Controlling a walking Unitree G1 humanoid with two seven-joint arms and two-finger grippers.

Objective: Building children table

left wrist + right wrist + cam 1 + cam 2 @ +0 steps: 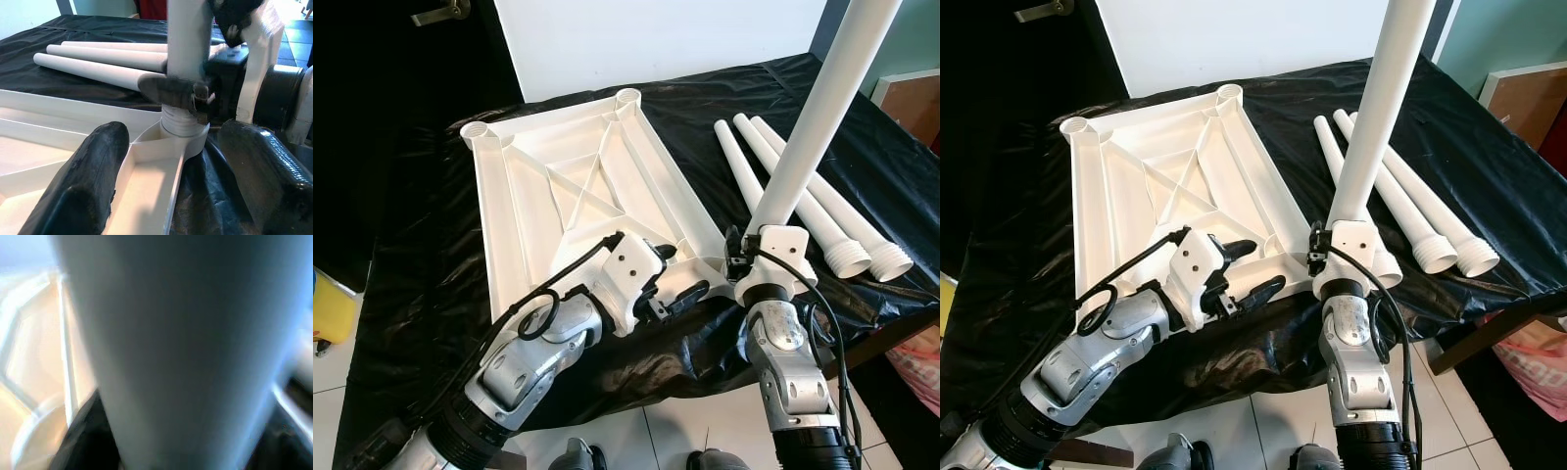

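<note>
Black plastic sheet (411, 255) covers the work surface, and on it the white tabletop (548, 186) lies upside down, its ribbed underside facing me and a round socket at each corner. At the near corner on my right side, the table leg (813, 127) stands almost upright, its long axis leaning a little away toward the far right, and its threaded lower end sits in the corner socket (182, 142), as the left wrist view shows me. My right gripper (1349, 240) is closed around this leg just above the socket; in the right wrist view the leg is very near to the lens. My left gripper (677, 276) is open, the two black fingers spread over the near edge of the tabletop, just beside the same corner, holding nothing. So the leg is directly in the right gripper, and the left one is on the inner side of it, pointing toward the socket. I judge that the next move is to turn the leg about its own axis to screw it in, and for this the axis must stay in line with the socket; if it tilts, the thread may bind. Three more legs (783, 186) lie together on the sheet beyond, on the right side.
</note>
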